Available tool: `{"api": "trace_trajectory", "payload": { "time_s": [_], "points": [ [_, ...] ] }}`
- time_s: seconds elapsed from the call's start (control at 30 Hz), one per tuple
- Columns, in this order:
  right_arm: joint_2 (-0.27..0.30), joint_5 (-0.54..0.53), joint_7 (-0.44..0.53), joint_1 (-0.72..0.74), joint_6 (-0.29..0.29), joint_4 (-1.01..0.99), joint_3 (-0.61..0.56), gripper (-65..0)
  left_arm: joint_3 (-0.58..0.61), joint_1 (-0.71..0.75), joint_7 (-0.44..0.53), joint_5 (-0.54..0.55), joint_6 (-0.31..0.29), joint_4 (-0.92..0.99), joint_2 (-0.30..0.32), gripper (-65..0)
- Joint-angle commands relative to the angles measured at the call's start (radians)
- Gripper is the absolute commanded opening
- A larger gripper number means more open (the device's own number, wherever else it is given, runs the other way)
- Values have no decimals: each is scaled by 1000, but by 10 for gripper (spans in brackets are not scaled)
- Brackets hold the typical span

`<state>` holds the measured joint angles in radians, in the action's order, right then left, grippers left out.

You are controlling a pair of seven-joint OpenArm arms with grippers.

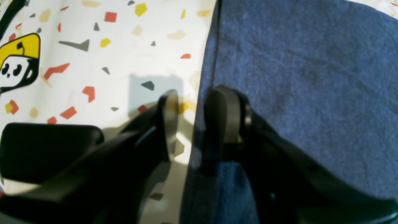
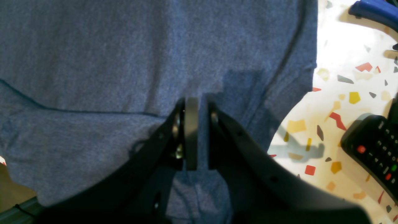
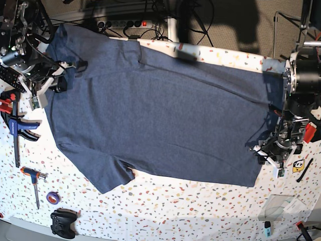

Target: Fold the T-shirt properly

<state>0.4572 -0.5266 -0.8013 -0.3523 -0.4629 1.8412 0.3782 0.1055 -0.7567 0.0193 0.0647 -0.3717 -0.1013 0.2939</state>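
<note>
Right claw (image 2: 199, 124), plain T-shirt (image 2: 124, 62)

heathered blue-grey T-shirt (image 3: 160, 115), white table (image 3: 200, 211) with red-yellow-grey flecks

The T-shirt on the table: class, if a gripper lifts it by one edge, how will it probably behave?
The T-shirt would probably drape and sag, since it lies limp with soft creases. It likely drags rather than slides freely, given its matte knit.

workshop, clamp (image 3: 20, 125), screwdriver (image 3: 34, 176) (cables too)
</note>
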Motion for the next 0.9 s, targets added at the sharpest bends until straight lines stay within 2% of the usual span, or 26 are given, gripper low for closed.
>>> {"api": "trace_trajectory", "payload": {
  "time_s": [0.0, 0.27, 0.4, 0.47, 0.53, 0.6, 0.63, 0.7, 0.87],
  "points": [
    [17, -5, 26, 6, -11, 18, 8, -612, 6, 28, -153, -48, -27, 16, 12, -448],
    [17, -5, 65, 6, -13, 18, 8, -612, 6, 36, -111, 113, -113, 8, 96, -448],
    [17, -5, 82, 6, -13, 18, 8, -612, 6, 37, -108, 170, -139, -55, 129, -448],
    [16, -6, 90, 6, -13, 18, 8, -613, 6, 37, -126, 219, -161, -93, 143, -468],
    [16, -8, 92, 6, -13, 18, 8, -648, 6, 37, -182, 270, -224, -130, 159, -523],
    [16, -9, 92, 6, -18, 18, 7, -650, 6, 42, -257, 342, -320, -164, 181, -629],
    [16, -9, 95, 6, -31, 18, 6, -650, 6, 43, -302, 392, -326, -174, 193, -650],
    [16, -33, 93, 6, -59, 18, 6, -650, 6, 43, -407, 522, -326, -179, 221, -650],
    [-23, -26, 75, 5, -61, 18, 6, -650, 6, 48, -673, 859, -326, -180, 293, -650]
  ]
}}
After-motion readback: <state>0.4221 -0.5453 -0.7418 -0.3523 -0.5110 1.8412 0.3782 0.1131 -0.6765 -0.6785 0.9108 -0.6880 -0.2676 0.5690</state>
